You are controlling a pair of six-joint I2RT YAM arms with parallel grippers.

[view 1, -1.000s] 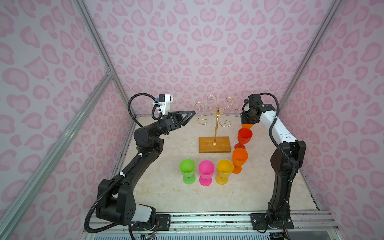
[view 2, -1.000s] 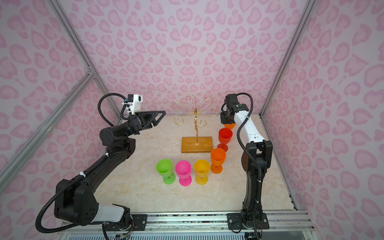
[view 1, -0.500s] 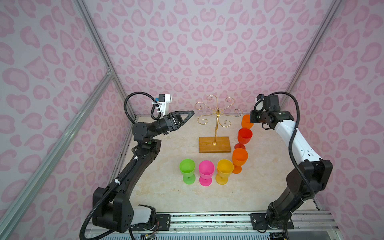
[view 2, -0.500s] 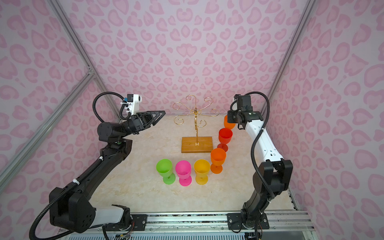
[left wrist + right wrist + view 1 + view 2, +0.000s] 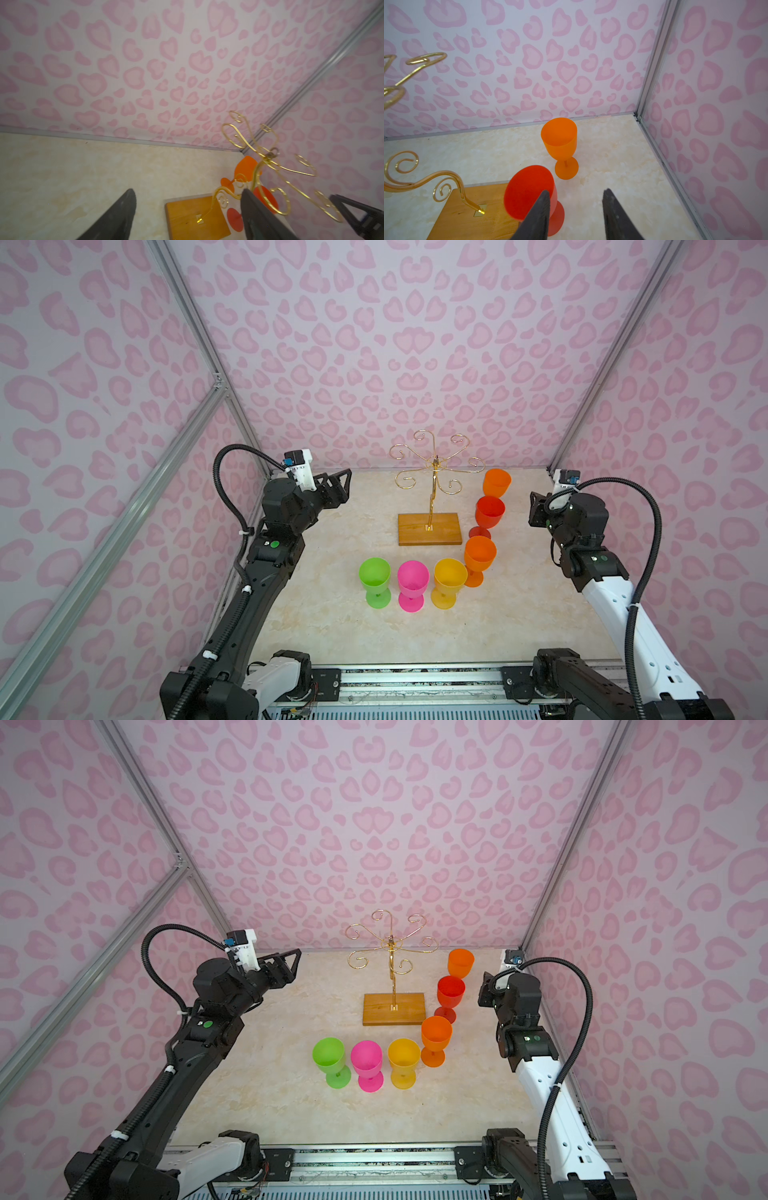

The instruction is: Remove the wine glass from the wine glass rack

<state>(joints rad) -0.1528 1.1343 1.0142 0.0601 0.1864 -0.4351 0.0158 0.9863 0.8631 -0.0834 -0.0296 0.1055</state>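
The wine glass rack (image 5: pixel 434 485), thin gold wire on a brown wooden base (image 5: pixel 411 531), stands mid-table with all its curled arms bare in both top views (image 5: pixel 392 965). An orange wine glass (image 5: pixel 496 482) stands upright on the table, right of the rack near the back wall; it also shows in the right wrist view (image 5: pixel 559 141). My right gripper (image 5: pixel 536 510) (image 5: pixel 576 191) is open and empty, hanging right of the red glass (image 5: pixel 529 193). My left gripper (image 5: pixel 341 488) (image 5: pixel 188 191) is open and empty, left of the rack.
Several more glasses stand upright in an L in front of and right of the rack: red (image 5: pixel 490 512), orange (image 5: pixel 480 553), yellow (image 5: pixel 450 576), pink (image 5: pixel 412 578), green (image 5: pixel 375 574). Pink patterned walls close in the back and sides. A metal rail (image 5: pixel 415 676) runs along the front.
My right gripper has opened, left the far orange glass standing on the table and drawn back to the right. My left arm has pulled back leftward, its jaws opening wider.
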